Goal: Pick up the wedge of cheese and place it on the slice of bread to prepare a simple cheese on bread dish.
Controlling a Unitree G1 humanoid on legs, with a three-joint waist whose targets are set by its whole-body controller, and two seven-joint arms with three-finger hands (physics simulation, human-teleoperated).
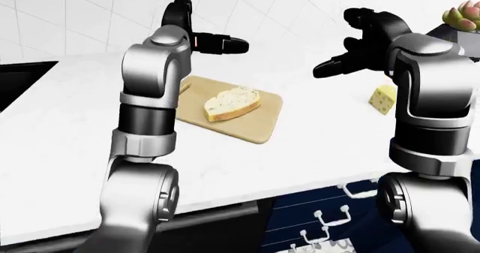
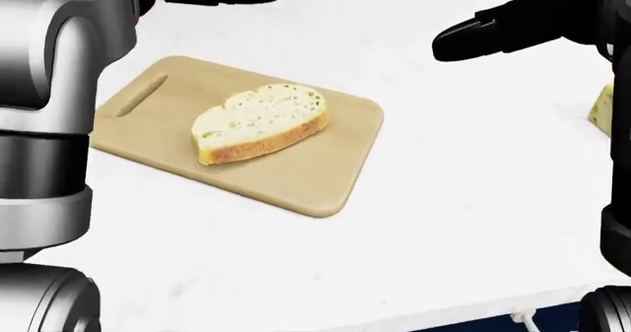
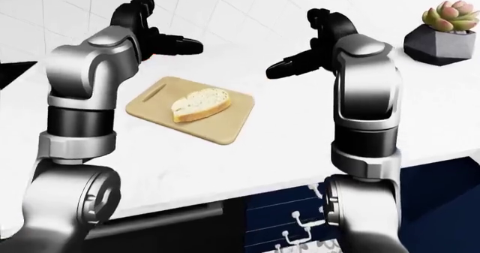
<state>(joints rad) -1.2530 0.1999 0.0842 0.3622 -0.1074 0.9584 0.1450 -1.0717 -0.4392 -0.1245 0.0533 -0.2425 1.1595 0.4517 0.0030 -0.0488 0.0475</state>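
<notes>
With both hands, left [image 1: 214, 42] and right [image 1: 353, 53], raised empty-fingered, the cheese wedge [image 1: 382, 99] lies ungrasped at three o'clock of the bread slice [image 1: 232, 102], nothing yet done.

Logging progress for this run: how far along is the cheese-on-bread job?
Nothing is done yet. The pale slice of bread lies bare on the wooden cutting board. The yellow wedge of cheese sits on the white counter, apart from the board. Both the left hand and right hand hover open and empty. Grasping, carrying and placing all remain.
</notes>
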